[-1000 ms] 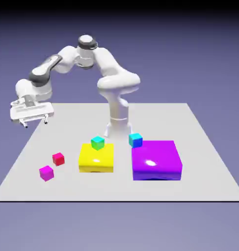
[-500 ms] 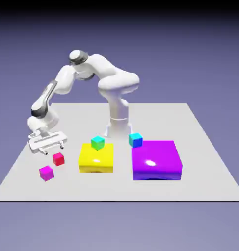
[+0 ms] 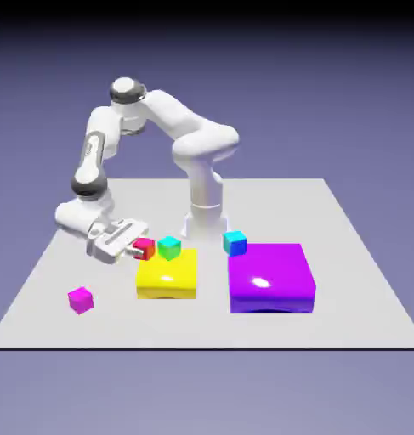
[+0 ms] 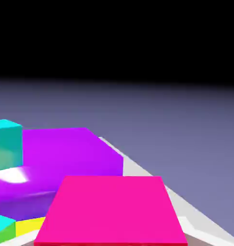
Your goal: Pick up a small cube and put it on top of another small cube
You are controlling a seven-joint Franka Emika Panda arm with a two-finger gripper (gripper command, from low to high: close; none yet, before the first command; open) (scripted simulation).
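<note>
A plain blue-violet backdrop surrounds a pale grey table (image 3: pixel 346 255) that fills the lower half of the exterior view. Taking the table's middle as the centre of a clock face, the big purple block (image 3: pixel 271 278) lies toward four o'clock and the smaller yellow block (image 3: pixel 167 273) toward seven. The white arm (image 3: pixel 159 119) rises at twelve o'clock and bends down toward nine.

Its gripper (image 3: pixel 138 246) hangs low at about eight o'clock, just at the yellow block's far left corner, with the jaws drawn tight onto the small red cube (image 3: pixel 144 248). In the hand view that cube (image 4: pixel 109 211) fills the bottom of the picture and hides the finger tips, so the grip reads as firm.

The red cube rides clear of the table, right beside the green cube (image 3: pixel 168 247), which sits on the yellow block's far edge. A cyan cube (image 3: pixel 235 242) rests at the purple block's far left corner, and a magenta cube (image 3: pixel 80 299) sits alone near eight o'clock at the table's edge.

So the pick-up looks done. What remains, by my reading, is to raise the red cube above another small cube, likely the green one, lower it squarely and let go.
</note>
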